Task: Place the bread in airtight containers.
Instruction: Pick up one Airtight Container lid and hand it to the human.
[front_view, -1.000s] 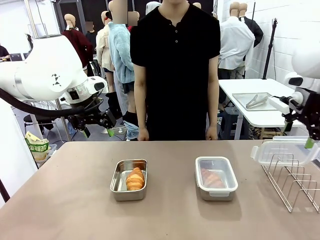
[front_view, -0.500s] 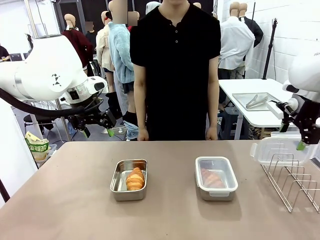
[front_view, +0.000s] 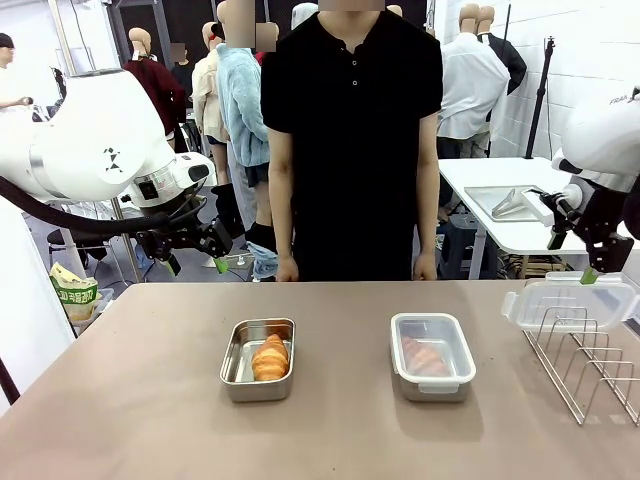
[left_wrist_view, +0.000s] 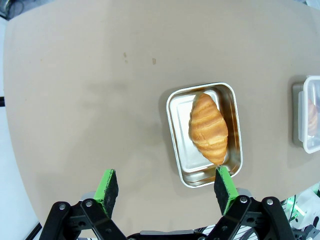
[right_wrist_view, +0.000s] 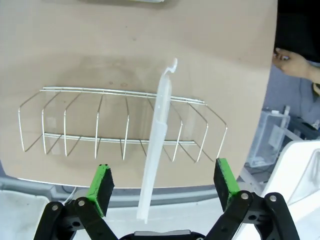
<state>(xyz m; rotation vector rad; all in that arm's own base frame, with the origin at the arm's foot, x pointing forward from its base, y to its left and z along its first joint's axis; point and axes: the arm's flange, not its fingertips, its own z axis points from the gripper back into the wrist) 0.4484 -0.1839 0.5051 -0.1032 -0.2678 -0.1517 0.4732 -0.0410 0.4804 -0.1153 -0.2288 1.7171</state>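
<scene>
Front view first: both rolls are already in tins. One roll (front_view: 269, 357) lies in the open tin (front_view: 257, 373) left of the counter's middle, and the other roll (front_view: 424, 356) sits in the right tin (front_view: 432, 357), which already wears its clear lid. So I judge the task roughly half sealed: one tin closed, one still uncovered.

What remains, as I see it, is to lid the open tin. The spare lid (front_view: 570, 301) stands on its edge in the wire rack (front_view: 590, 360) at the counter's right end, well apart from the tin it belongs to. My right tool (front_view: 571, 255) hovers just above that lid with its fingers spread and nothing between them; from the right wrist view the lid (right_wrist_view: 156, 140) stands edge-on between the green pads (right_wrist_view: 99, 184) but farther down, not pinched.

My left tool (front_view: 195, 252) hangs above the counter's left far edge, fingers spread and empty. Left wrist view looks down on the open tin (left_wrist_view: 175, 140) with its roll (left_wrist_view: 207, 127) lying lengthwise inside.

Around the work: a person (front_view: 352, 140) in black stands at the far side, hands down by the edge, not reaching in. The rack's wires hug the lid on both sides, so lifting it cleanly could snag. The counter (front_view: 130, 400) between rack and open tin holds the closed tin, which the lid must pass over.
</scene>
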